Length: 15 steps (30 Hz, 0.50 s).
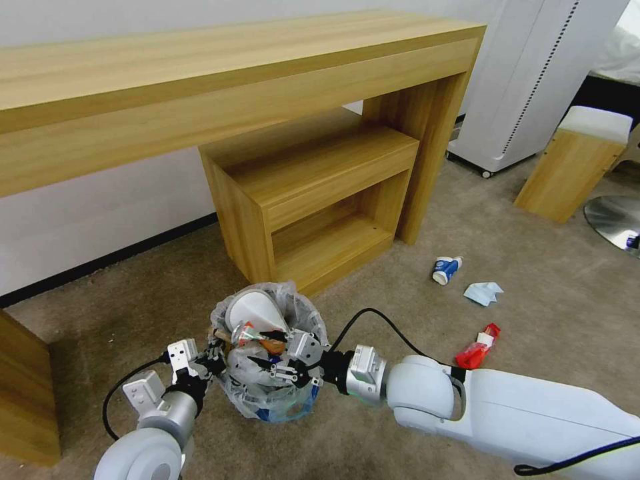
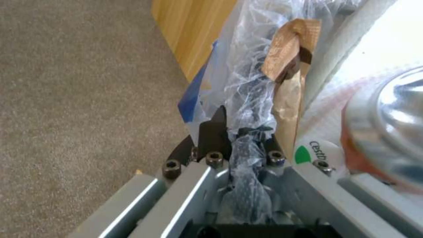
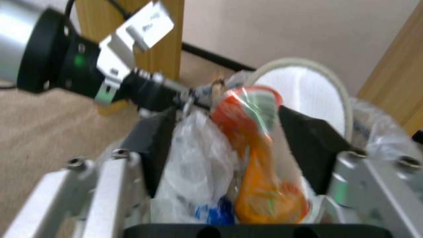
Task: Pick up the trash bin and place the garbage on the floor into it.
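Observation:
The trash bin, lined with a crinkly clear bag, hangs just above the floor, stuffed with garbage, a white slipper on top. My left gripper is shut on the bin's rim; in the left wrist view its fingers pinch the bagged rim. My right gripper is over the bin's mouth, open, with an orange-red crushed can and an orange plastic wrapper lying between its spread fingers. A blue-white cup, a tissue and a red wrapper lie on the carpet to the right.
A long wooden desk stands against the wall, with a lower wooden shelf unit under it just behind the bin. At the far right are a white appliance, a wooden stool and a metal chair base.

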Available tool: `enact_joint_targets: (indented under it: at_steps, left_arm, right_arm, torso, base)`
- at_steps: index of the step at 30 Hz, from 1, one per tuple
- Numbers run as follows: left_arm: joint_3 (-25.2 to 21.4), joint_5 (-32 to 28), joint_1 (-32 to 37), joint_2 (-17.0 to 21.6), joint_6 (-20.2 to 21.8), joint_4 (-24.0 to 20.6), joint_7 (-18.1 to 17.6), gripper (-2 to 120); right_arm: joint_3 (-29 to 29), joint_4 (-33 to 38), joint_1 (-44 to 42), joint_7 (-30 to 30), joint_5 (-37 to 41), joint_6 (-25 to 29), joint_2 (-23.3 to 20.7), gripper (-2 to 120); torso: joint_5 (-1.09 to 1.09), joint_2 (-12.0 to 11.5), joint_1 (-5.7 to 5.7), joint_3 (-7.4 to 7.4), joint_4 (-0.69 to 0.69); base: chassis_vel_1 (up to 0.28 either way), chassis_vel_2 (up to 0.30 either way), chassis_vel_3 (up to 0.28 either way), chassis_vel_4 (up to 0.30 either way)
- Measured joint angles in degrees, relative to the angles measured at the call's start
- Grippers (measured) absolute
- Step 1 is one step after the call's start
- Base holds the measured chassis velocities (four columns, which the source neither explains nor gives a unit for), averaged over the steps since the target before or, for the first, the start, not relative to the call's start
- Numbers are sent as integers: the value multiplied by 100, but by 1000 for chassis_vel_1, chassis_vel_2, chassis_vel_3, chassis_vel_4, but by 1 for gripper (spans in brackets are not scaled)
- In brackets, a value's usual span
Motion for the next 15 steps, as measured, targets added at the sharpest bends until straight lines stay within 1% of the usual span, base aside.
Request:
enact_joint_targets:
  at_steps: [1,3,4,6,7,10,11,15]
  left_arm:
    - [0,0,0,0,0,0,0,1]
    - [5,3,-5,-4,-2,11,1,1]
    - [5,3,-5,-4,-2,11,1,1]
    - [11,7,0,-15,-3,14,4,1]
    - [11,7,0,-15,-3,14,4,1]
    - [8,12,1,-19,-10,52,10,1]
    - [-1,9,-9,-15,-12,80,10,1]
    - [-19,-5,-45,-4,-18,137,10,1]
  right_arm:
    - [0,0,0,0,0,0,0,63]
    - [145,-11,-135,-12,-35,68,11,73]
    - [145,-11,-135,-12,-35,68,11,73]
    - [264,-27,-251,-14,-59,128,27,84]
    - [264,-27,-251,-14,-59,128,27,84]
    - [405,-28,-371,-25,-84,196,31,96]
    - [445,-27,-407,-31,-87,220,22,99]
    - [574,20,-514,-39,-88,257,-1,100]
  torso:
    - [0,0,0,0,0]
    - [0,0,0,0,0]
    - [0,0,0,0,0]
    - [0,0,0,0,0]
    - [0,0,0,0,0]
    - [0,0,0,0,0]
    - [0,0,0,0,0]
    - [0,0,0,0,0]
  base:
    - [0,0,0,0]
    - [0,0,0,0]
    - [0,0,0,0]
    - [0,0,0,0]
    - [0,0,0,0]
    - [0,0,0,0]
    - [0,0,0,0]
    - [0,0,0,0]
